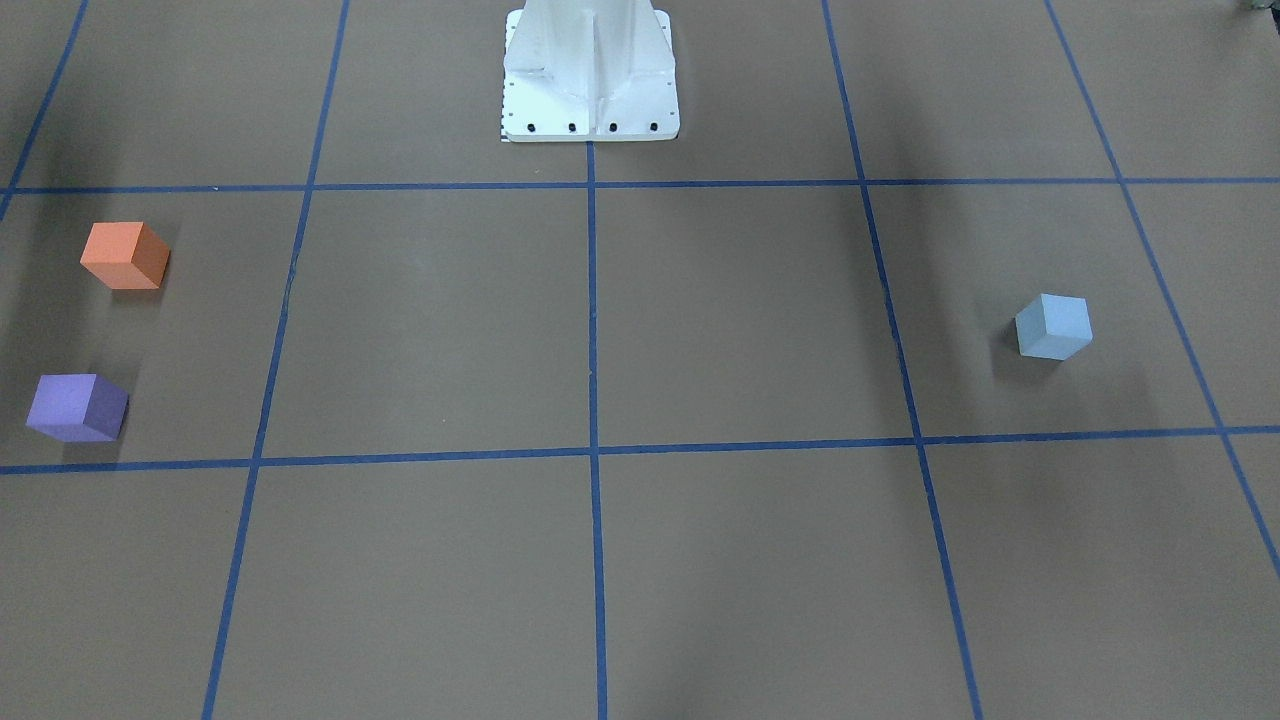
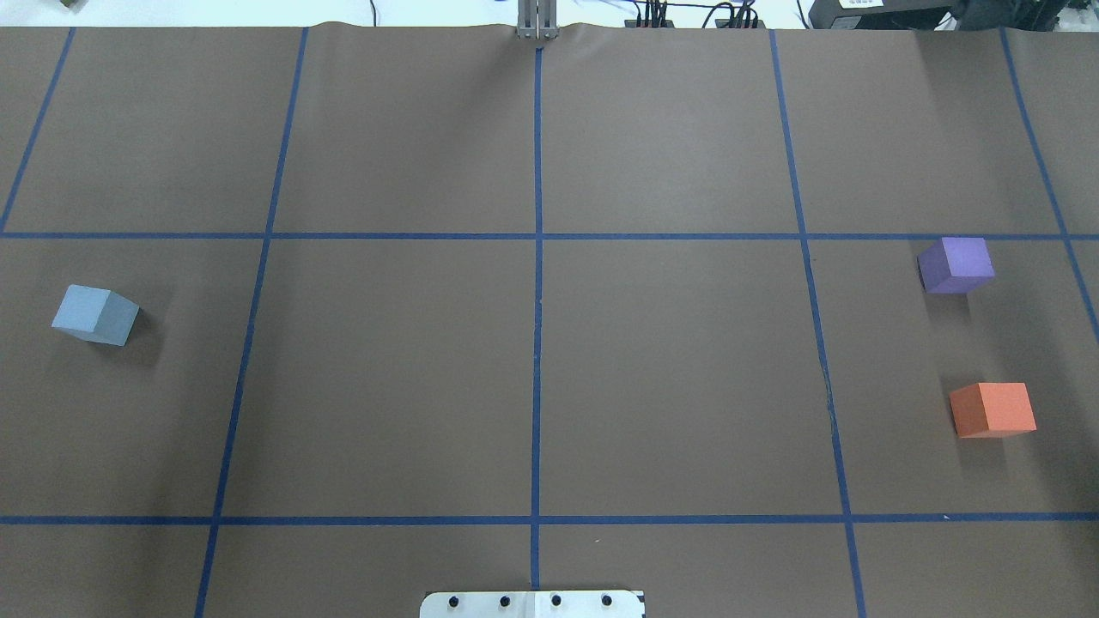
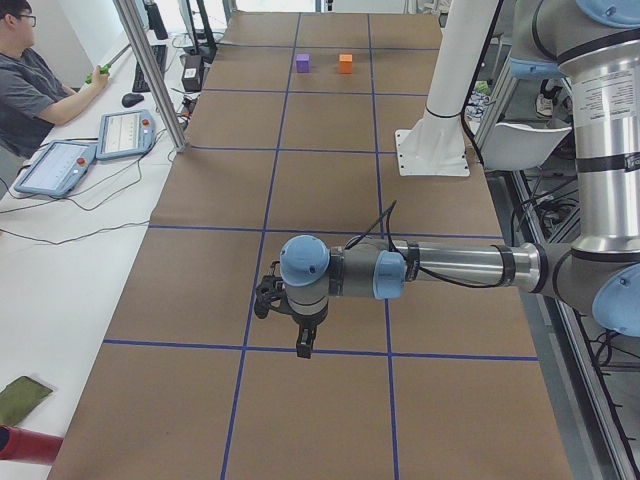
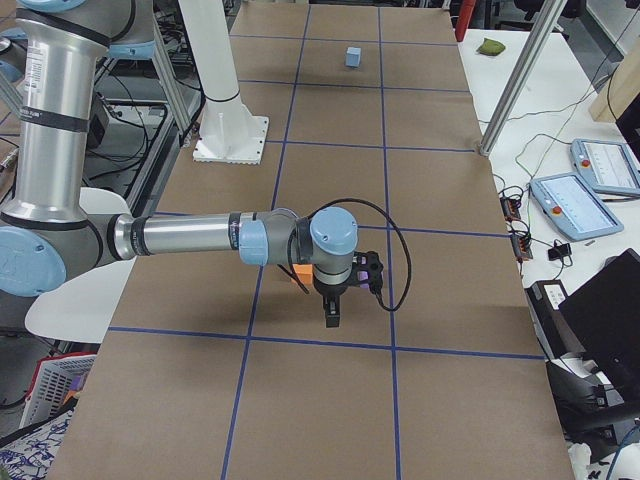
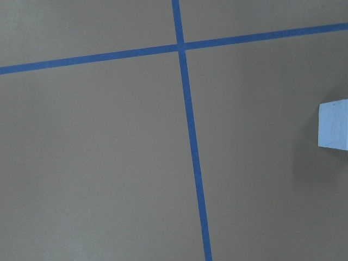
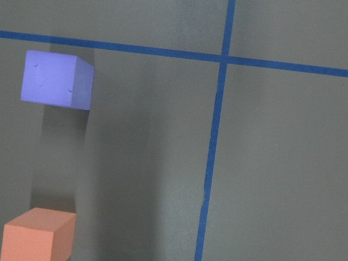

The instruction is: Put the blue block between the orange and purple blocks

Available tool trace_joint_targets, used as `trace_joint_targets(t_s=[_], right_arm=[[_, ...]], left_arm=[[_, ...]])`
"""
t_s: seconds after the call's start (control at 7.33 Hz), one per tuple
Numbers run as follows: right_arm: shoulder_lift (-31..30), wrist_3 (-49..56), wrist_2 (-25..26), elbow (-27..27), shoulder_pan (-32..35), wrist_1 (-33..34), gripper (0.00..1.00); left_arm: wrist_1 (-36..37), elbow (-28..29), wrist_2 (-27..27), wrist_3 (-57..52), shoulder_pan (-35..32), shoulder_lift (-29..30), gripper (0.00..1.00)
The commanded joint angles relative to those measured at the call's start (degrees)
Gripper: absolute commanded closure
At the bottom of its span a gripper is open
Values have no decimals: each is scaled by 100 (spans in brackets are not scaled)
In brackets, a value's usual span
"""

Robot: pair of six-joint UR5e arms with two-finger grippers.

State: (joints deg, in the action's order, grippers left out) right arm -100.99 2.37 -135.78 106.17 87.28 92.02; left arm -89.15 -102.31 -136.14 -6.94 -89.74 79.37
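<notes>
The pale blue block point(image 2: 94, 315) sits alone on the brown table at my left side; it also shows in the front view point(image 1: 1053, 327) and at the right edge of the left wrist view point(image 5: 334, 132). The purple block point(image 2: 956, 265) and the orange block point(image 2: 993, 409) sit at my right side with a gap between them, and both show in the right wrist view point(image 6: 57, 79), point(image 6: 38, 235). My left gripper point(image 3: 303, 348) hangs above the table near the blue block. My right gripper point(image 4: 333, 320) hangs above the orange and purple blocks. I cannot tell whether either is open or shut.
Blue tape lines point(image 2: 537, 343) divide the table into squares. The white robot pedestal point(image 1: 590, 70) stands at the table's near middle edge. An operator point(image 3: 30, 90) sits at a side bench with teach pendants point(image 3: 60, 165).
</notes>
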Motion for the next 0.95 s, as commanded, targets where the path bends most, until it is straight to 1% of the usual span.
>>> trace_joint_targets(t_s=[0.0,0.41,0.55,0.68,0.82], right_arm=[[0,0,-1,0,0,0,0],[0,-18,-1,0,0,-79,0],[9,-9,-1,0,0,-79,0],[9,-9,-1,0,0,-79,0],[9,-9,-1,0,0,-79,0]], left_arm=[[-15,0,0,-87,0,-9,0],[-111,-61,9,-97,9,140,0],[-372,34,35,-88,9,227,0],[-419,96,9,-71,18,272,0],[-541,210,9,-62,122,438,0]])
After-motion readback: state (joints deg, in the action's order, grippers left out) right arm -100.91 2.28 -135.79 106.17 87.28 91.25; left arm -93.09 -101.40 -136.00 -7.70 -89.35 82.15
